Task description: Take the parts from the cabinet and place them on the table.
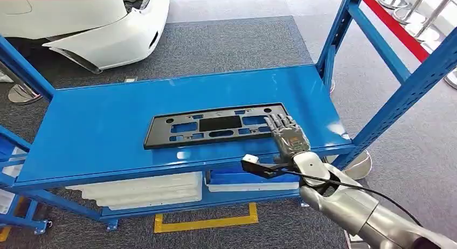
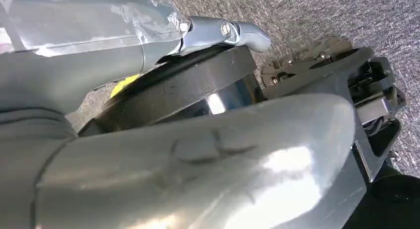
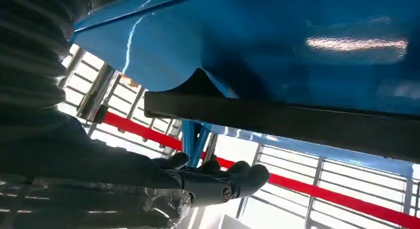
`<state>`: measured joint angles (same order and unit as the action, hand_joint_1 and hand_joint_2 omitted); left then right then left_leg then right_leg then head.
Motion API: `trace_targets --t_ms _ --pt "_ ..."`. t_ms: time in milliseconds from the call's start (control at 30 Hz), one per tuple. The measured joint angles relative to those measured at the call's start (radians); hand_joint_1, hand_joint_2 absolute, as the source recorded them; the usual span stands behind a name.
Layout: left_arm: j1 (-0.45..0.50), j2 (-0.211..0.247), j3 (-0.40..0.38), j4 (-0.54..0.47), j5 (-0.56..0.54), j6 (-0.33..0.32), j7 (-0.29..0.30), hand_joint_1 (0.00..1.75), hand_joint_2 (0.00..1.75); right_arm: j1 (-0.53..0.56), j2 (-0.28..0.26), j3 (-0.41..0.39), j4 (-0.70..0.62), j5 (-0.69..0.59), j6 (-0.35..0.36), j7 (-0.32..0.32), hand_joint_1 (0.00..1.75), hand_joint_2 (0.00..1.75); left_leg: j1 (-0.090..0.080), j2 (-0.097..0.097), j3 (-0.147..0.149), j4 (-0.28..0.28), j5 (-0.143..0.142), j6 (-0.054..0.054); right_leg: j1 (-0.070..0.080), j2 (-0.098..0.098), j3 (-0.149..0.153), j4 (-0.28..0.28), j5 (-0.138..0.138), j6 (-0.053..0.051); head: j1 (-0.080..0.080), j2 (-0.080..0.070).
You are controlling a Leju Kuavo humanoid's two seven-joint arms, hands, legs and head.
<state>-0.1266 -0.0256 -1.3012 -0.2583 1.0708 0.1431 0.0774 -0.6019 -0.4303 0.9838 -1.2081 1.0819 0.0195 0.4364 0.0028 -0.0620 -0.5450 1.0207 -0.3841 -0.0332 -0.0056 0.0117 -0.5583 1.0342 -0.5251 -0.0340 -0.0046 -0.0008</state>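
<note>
The blue cabinet [image 1: 97, 130] stood on grey carpet with a white car body [image 1: 102, 28] behind it and white trays [image 1: 140, 189] on the lower shelf. A black plate frame [image 1: 215, 125] lay flat on its top shelf. The right hand [image 1: 288, 136] rested over the frame's right end, fingers extended; whether it gripped could not be told, nor could the left hand's [image 2: 198, 159] fingers.

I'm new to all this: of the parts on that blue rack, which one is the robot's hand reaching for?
The flat black plate lying alone on the top shelf; the right hand rests at its right end. The white trays sit on the shelf below, away from the hand.
</note>
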Motion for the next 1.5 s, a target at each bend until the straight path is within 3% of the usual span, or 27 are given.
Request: trace_targets --t_ms 733,1100,1500 --pt "-0.001 0.0 -0.002 0.001 -0.013 0.0 0.005 0.0 0.0 -0.092 0.001 0.019 0.079 0.034 0.003 0.008 0.0 1.75 0.0 0.0 0.0 0.0 0.0 0.0 0.0 0.0 0.0 0.0 0.0 0.0 0.0 0.0" --pt "-0.002 0.0 -0.002 0.001 -0.021 0.0 0.005 0.0 0.0 -0.109 0.05 0.04 0.184 0.028 -0.098 -0.042 0.0 1.75 0.0 0.0 0.0 0.0 0.0 0.0 0.0 -0.001 0.0 0.0 0.0 0.0 0.0 0.0" --pt "-0.002 0.0 -0.002 0.001 -0.021 0.003 0.006 0.0 0.0 -0.126 0.144 0.061 0.319 0.008 -0.214 -0.085 0.0 1.75 0.0 -0.001 0.0 0.0 0.0 0.0 0.0 -0.001 0.0 0.0 0.0 0.0 0.0 0.0"
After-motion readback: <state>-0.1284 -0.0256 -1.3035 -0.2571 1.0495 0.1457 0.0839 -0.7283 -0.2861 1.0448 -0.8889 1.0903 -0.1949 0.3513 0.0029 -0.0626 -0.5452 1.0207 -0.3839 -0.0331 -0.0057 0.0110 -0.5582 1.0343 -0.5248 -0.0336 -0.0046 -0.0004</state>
